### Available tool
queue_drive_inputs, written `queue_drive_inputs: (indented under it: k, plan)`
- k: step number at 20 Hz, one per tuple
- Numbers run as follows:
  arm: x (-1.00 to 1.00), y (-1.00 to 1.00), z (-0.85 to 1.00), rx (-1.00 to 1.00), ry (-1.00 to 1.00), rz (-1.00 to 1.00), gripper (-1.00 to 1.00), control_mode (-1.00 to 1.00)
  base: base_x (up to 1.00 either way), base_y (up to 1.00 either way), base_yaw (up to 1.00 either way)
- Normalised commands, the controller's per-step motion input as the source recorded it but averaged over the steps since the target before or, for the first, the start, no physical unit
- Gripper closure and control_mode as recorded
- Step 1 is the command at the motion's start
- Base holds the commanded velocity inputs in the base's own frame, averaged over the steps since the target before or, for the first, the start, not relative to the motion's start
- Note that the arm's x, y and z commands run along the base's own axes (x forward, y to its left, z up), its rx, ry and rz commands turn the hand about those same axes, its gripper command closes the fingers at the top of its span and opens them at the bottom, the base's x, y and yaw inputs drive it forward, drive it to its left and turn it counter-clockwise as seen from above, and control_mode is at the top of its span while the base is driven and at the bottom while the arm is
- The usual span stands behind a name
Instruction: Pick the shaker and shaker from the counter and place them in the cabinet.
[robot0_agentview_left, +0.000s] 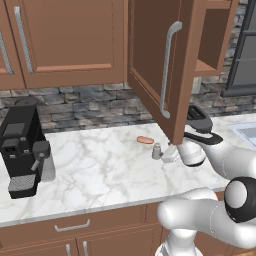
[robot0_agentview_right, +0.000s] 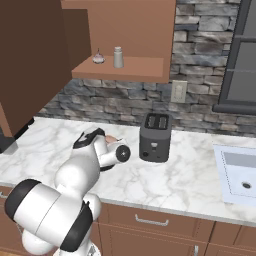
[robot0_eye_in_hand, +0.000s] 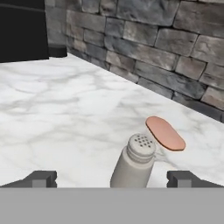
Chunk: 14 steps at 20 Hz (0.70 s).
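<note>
Shaker on counter (robot0_eye_in_hand: 132, 164): grey tapered cylinder with a perforated domed top; upright, long axis vertical; stands on the counter (robot0_agentview_left: 100, 165) between the fingertips, untouched.
Shaker in cabinet (robot0_agentview_right: 118, 57): same form, upright on the wooden shelf of the cabinet (robot0_agentview_right: 120, 70).
Counter: white marble, grey veins.
Sausage (robot0_eye_in_hand: 165, 133): orange-brown, rounded, lying flat just beyond the counter shaker.
Gripper (robot0_eye_in_hand: 111, 179): spread wide, empty.

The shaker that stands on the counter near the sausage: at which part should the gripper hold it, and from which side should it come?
Grip the shaker around its plain body, below the perforated cap. It stands upright and already sits between the open gripper fingertips, so a level approach from the robot's side fits. The sausage lies behind it on the counter, so stop before pushing into that.
</note>
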Motion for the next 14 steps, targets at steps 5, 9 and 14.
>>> queue_drive_inputs:
  k: [5, 9, 14]
  plan:
    - [0.00, -0.05, -0.05, 0.02, 0.00, -0.01, -1.00, -1.00, 0.00, 0.00, 0.00]
    - [0.04, -0.01, -0.01, 0.09, 0.00, -0.01, -1.00, -1.00, 0.00, 0.00, 0.00]
    - [0.11, -0.04, 0.00, 0.07, 0.04, 0.00, -1.00, -1.00, 0.00, 0.00, 0.00]
